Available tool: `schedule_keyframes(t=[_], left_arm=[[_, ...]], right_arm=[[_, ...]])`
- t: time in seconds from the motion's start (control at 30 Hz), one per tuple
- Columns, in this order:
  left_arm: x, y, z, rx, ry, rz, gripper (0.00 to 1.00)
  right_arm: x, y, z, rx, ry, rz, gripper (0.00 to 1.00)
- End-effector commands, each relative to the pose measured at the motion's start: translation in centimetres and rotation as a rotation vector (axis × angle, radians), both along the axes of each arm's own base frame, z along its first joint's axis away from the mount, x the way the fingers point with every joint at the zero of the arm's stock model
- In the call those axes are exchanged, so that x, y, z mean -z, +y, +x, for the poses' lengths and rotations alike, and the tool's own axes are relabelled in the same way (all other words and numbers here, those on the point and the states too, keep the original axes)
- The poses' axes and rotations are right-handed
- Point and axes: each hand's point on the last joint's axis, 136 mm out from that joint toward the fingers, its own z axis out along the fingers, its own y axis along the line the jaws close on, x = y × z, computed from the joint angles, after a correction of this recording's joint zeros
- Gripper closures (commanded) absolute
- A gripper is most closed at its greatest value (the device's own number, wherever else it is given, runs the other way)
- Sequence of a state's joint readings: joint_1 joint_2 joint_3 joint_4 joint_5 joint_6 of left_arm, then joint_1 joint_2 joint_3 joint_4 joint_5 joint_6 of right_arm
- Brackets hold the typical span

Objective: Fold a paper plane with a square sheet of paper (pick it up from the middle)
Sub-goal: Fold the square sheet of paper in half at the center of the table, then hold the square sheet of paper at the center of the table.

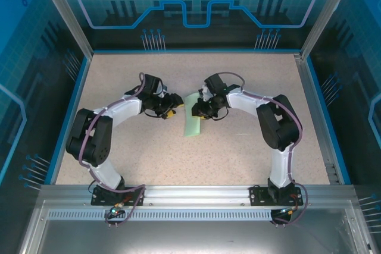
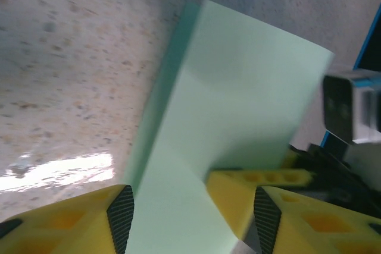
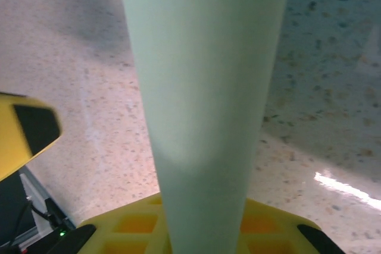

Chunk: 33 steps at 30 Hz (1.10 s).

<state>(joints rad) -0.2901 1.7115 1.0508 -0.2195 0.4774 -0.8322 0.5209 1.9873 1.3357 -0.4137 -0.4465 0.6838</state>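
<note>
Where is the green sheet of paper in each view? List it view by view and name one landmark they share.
Top external: the sheet of paper is a green strip at the centre, between the two arms' ends.
Left wrist: the sheet of paper slants from bottom centre to upper right.
Right wrist: the sheet of paper rises from bottom centre to the top edge.
Shared landmark: the speckled table.

Lab robot cell, blue-panelled enclosure (image 1: pixel 107 4)
</note>
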Motion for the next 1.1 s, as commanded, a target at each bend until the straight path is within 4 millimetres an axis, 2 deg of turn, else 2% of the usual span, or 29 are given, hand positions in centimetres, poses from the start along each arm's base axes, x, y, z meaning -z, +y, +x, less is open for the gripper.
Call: schedule_keyframes(t=[0.0,0.07,0.13,0.23,0.47,0.6,1.07], left_arm=[[0.6,-1.5,-0.2,0.04,0.001,-0.033,0.42],[0.8,-2.1,-0.1,0.051,0.005,-0.037,0.44],[1.1,-2.6,-0.1,0.061,0.006,-0.036,0.47],[1.4,-3.4,0.1,0.075,0.012,-0.037,0.54],[2.6,-4.8,0.0,0.103,0.042,-0.036,0.72],[3.2,-5.6,-0.3,0.126,0.061,-0.043,0.79],[5.9,-6.3,-0.9,0.148,0.152,-0.027,0.9]], right_arm=[[2.1,-1.7,-0.7,0.005,0.06,-0.083,0.78],[2.7,-2.2,-0.7,0.016,0.075,-0.103,0.77],[3.1,-2.5,-0.8,0.028,0.082,-0.123,0.71],[3.3,-2.8,-0.8,0.04,0.084,-0.138,0.69],[3.7,-3.1,-0.8,0.062,0.115,-0.17,0.74],[4.0,-3.1,-0.8,0.066,0.131,-0.179,0.75],[4.1,-3.1,-0.6,0.079,0.147,-0.184,0.74]])
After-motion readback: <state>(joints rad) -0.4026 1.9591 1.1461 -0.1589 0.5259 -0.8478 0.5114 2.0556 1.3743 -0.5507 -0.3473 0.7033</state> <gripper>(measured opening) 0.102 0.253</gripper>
